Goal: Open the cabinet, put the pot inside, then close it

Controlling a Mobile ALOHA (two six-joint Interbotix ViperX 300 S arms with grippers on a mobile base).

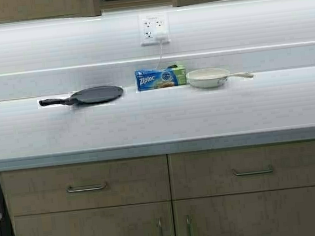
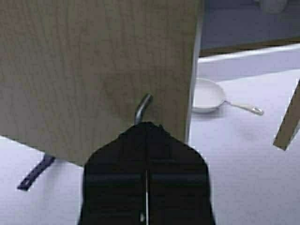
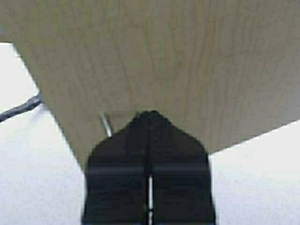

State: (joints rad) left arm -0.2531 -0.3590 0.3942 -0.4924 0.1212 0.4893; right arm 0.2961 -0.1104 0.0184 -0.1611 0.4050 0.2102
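**Ana:** White countertop (image 1: 157, 118) fills the high view, backed by a wall with an outlet (image 1: 153, 29). On it sit a flat dark griddle pan (image 1: 95, 95), a Ziploc box (image 1: 156, 78) and a white frying pan (image 1: 210, 77). Tan base cabinets (image 1: 173, 201) run below.

**Ben:** And the cabinet?

**Ana:** Only its lower door edges show along the top of that view (image 1: 48, 8), with a dark gap between them. Only parts of both arms appear there, at the lower side edges, and a grey pot shows in the open cabinet in the left wrist view.

**Ben:** Left wrist view?

**Ana:** The left gripper (image 2: 147, 129) has its black fingers pressed together, tips right at the curved metal handle (image 2: 142, 107) of the cabinet's left door (image 2: 93, 70). That door stands swung out from the opening. I can't tell whether the handle is pinched.

**Ben:** Right wrist view?

**Ana:** The right gripper (image 3: 149, 117) is also closed tight, tips against the right door (image 3: 164, 61), just beside its handle (image 3: 106, 123).
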